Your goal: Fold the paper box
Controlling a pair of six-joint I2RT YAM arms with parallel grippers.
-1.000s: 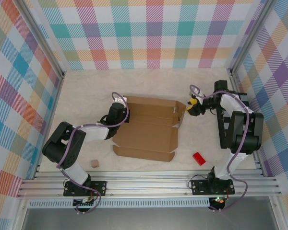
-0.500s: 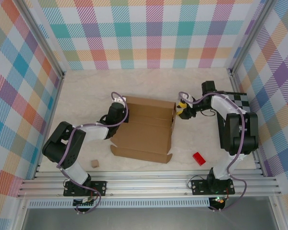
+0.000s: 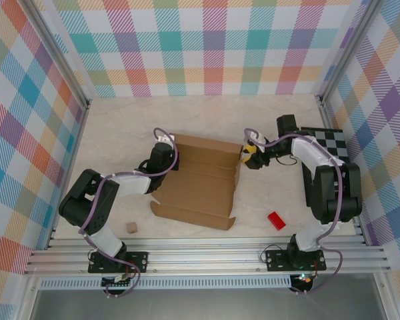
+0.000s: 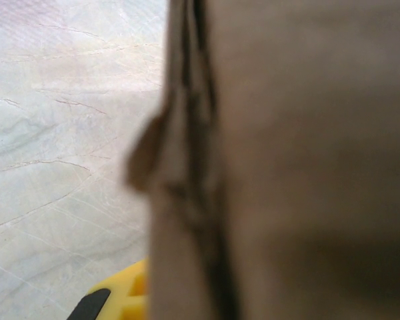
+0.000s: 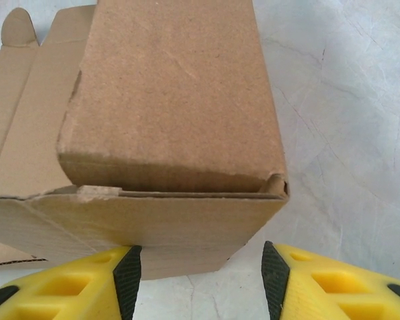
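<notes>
The paper box point(image 3: 197, 183), a brown corrugated sheet with flaps, lies mid-table with its right side flap raised upright. My left gripper point(image 3: 164, 153) sits at the box's back left corner, shut on the cardboard edge. In the left wrist view the blurred cardboard point(image 4: 287, 167) stands right in front of the jaws, and one yellow finger point(image 4: 120, 300) shows to its left. My right gripper point(image 3: 248, 155) is open against the raised flap point(image 5: 167, 220). Its left pad point(image 5: 128, 280) touches the flap's outer face, and its right pad point(image 5: 275, 277) is off the cardboard.
A small red block point(image 3: 276, 221) lies near the front right and a tiny tan cube point(image 3: 131, 228) near the front left. A checkerboard patch point(image 3: 330, 143) lies by the right wall. Plaid walls close in the table on three sides.
My right gripper has moved left and pushed the box's right flap inward. The box's front edge slid slightly left. The left gripper has stayed in place.
</notes>
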